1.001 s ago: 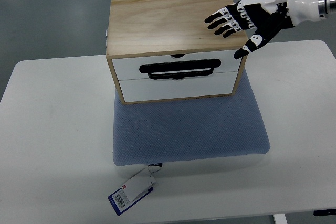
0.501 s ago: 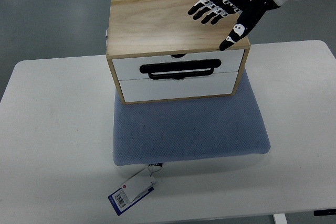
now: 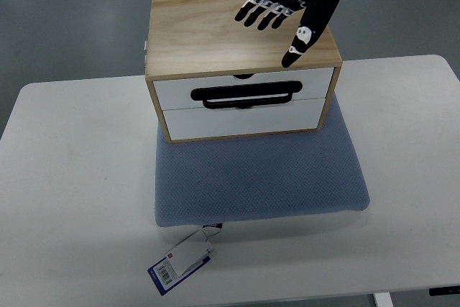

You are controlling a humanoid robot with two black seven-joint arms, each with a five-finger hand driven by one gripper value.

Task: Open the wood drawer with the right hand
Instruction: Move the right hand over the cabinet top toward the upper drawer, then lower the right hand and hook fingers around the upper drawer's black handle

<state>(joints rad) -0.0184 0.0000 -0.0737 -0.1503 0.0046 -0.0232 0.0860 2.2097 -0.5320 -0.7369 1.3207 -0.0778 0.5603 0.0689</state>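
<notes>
A light wood drawer box point(image 3: 215, 30) stands on a blue-grey cushion point(image 3: 259, 174) on the white table. Its two white drawer fronts are closed; the upper one point(image 3: 244, 91) carries a black handle point(image 3: 245, 95). My right hand point(image 3: 284, 16), black and white, hovers over the box's top right part. Its fingers are spread and point left, the thumb point(image 3: 300, 41) reaches down toward the front top edge, and it holds nothing. The left hand is out of view.
The white table point(image 3: 72, 177) extends left and right of the cushion. A white and blue barcode tag point(image 3: 180, 262) lies near the front edge, tied to the cushion. Grey floor lies beyond the table.
My right hand has moved left and slightly up in the picture, from beside the box's right top corner to over its top. The drawers have not moved.
</notes>
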